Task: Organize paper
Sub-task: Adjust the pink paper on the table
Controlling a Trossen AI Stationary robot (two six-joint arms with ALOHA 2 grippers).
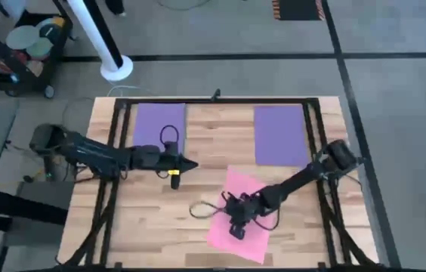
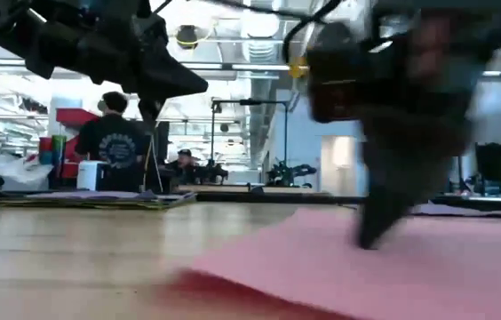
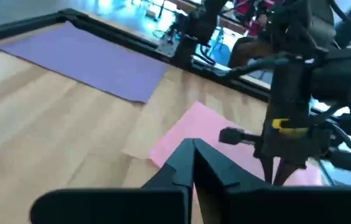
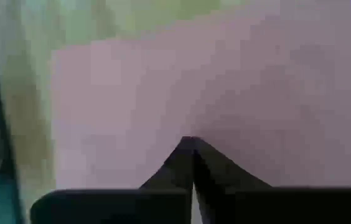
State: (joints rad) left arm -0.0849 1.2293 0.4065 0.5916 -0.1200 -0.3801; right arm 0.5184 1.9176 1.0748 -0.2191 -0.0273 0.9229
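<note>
Paper: pink sheet [image 1: 239, 219] partly hidden under closed right tool [image 1: 236, 229]; left tool [image 1: 190, 165] closed, empty, above table

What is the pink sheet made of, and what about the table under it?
The pink sheet looks like thin matte paper: it lies flat, with straight edges and no shine. The table looks like wood, likely glued strips with a smooth finish, since pale and tan planks with grain run across it.

pink sheet [image 1: 239, 219] askew, two purple sheets [image 1: 160, 125] flat
</note>
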